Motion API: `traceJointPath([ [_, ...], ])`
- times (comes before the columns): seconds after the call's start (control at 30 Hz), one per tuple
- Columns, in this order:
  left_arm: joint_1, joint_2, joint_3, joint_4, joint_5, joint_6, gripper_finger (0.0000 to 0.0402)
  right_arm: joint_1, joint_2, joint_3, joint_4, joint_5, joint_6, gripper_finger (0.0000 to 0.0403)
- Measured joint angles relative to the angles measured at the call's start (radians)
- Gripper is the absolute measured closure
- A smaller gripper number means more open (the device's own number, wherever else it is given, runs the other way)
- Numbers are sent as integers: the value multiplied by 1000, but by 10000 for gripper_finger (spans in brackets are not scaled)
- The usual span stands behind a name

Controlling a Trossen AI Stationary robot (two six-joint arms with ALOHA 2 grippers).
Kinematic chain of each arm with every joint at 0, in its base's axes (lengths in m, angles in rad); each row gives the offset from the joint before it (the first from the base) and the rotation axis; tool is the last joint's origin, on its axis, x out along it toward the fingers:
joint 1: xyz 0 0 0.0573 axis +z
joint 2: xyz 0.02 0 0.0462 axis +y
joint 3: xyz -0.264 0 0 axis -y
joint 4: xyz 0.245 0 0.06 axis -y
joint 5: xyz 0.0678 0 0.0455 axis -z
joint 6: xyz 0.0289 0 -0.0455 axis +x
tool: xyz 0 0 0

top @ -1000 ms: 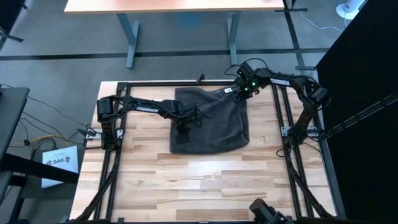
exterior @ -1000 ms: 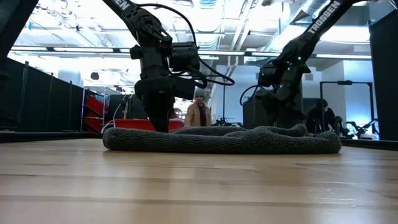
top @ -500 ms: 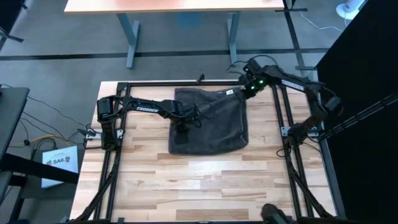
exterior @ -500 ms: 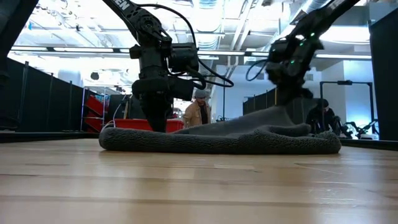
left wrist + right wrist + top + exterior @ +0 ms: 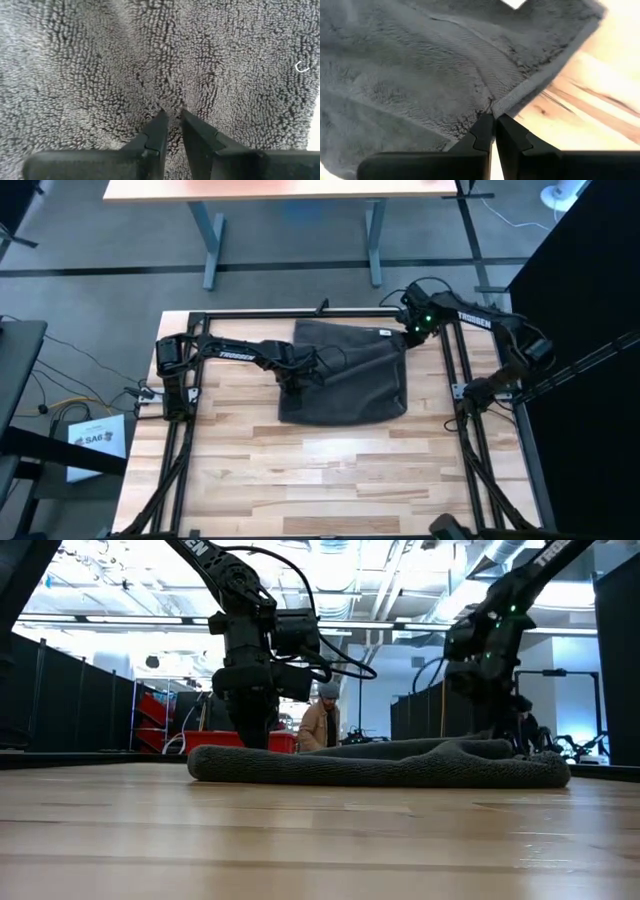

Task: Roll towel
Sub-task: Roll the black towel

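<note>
"TROSSEN" is showing on the left arm and right arm; "SA6" on a floor sheet at 8 o'clock.

The counter is pale wood in butcher-block strips, framed by a black metal rail along its edges. Beyond it, at the top of the high view, stands a second desk with a light top and grey legs on a dark floor. At the lower left of that view a white box with dark lettering sits beside some cables. In the low view a person in a tan coat stands in the background, near red equipment at the left.
</note>
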Motion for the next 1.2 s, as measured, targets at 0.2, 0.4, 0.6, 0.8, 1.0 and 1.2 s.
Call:
traceJointPath([
  [0.2, 1, 0, 0, 2, 0, -2, 359, 32, -104, 12, -113, -1, -3, 337],
  [0.4, 1, 0, 3, 5, 0, 1, 359, 123, -216, -50, -134, -8, 58, 270],
  [0.6, 1, 0, 3, 5, 0, 1, 359, 200, -287, -227, -10, -19, 207, 215],
  [0.8, 1, 0, 4, 10, 0, 1, 359, 246, -290, -350, 232, -86, 380, 192],
  [1.0, 2, 0, 4, 5, 0, 4, 359, 299, -283, -405, 262, -90, 430, 190],
  [1.2, 2, 0, 4, 7, 0, 5, 359, 350, -283, -443, 381, -101, 500, 190],
])
